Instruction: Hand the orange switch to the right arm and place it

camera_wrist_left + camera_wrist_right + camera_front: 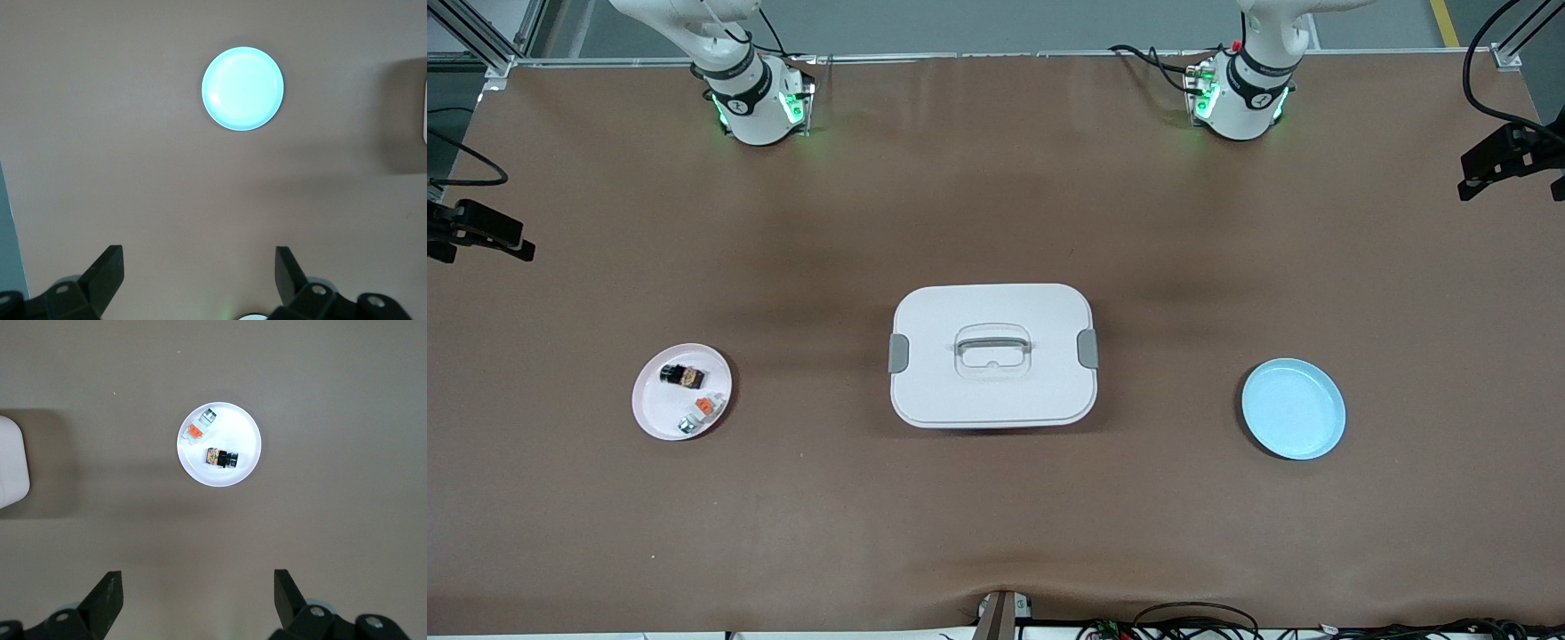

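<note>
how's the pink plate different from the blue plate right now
The pink plate carries two small pieces: a mostly black one and a whitish-grey piece with an orange cap. The blue plate is bare.
The pink plate lies toward the right arm's end of the table, the blue plate toward the left arm's end.
Both are round, shallow and flat on the table, either side of the white lidded box.

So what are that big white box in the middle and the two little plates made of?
The white box looks like matte moulded plastic: rounded corners, a recessed grey handle, grey side clips. The pale blue plate seems glossy plastic or melamine, since light glares off its surface in the left wrist view. The pinkish-white plate holding the small parts has a similar smooth sheen. None of this is certain from looks alone.
</note>
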`<state>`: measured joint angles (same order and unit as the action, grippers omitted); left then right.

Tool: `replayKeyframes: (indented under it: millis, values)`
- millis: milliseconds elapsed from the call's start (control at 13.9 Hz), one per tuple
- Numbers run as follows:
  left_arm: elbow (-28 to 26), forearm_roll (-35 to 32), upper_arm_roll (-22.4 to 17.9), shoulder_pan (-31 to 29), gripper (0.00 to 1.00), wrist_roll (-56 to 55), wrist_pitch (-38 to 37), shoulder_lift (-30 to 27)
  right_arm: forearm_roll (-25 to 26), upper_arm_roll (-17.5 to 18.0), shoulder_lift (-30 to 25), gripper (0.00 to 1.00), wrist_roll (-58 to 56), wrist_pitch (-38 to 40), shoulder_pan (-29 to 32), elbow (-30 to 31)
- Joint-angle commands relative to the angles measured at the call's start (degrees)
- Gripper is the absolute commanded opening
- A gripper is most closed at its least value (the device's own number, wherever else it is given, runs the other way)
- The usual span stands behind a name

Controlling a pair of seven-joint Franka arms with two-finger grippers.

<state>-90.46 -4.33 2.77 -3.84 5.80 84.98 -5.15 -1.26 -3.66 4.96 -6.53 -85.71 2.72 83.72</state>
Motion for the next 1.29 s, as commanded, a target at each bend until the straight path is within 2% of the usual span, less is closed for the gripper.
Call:
replayKeyframes:
  millis: [0,144,719,862,1222]
  values:
    - [0.3,1.5,2.3,0.0,1.0,-1.8,-2.1,-1.0,-0.1,0.1,-1.4,1.0,-0.4,-2.3,0.4,2.0]
    - [0.3,2.4,3.0,0.1,1.0,-5.3,-2.0,-1.0,-0.1,0.1,-1.4,1.0,-0.4,-4.0,0.2,2.3]
    - [0.3,4.0,4.1,0.1,1.0,-7.9,-2.2,-1.7,-0.1,0.1,-1.8,1.0,0.5,-1.6,1.4,1.3]
    - [0.2,3.3,5.9,0.1,1.0,-9.0,-2.4,-1.6,-0.1,0.1,-1.8,1.0,0.6,-1.4,1.4,1.2]
    - [1.5,3.1,6.2,-0.4,1.0,-9.1,-3.2,-1.0,0.6,0.9,-1.7,1.0,12.8,0.2,0.1,0.1]
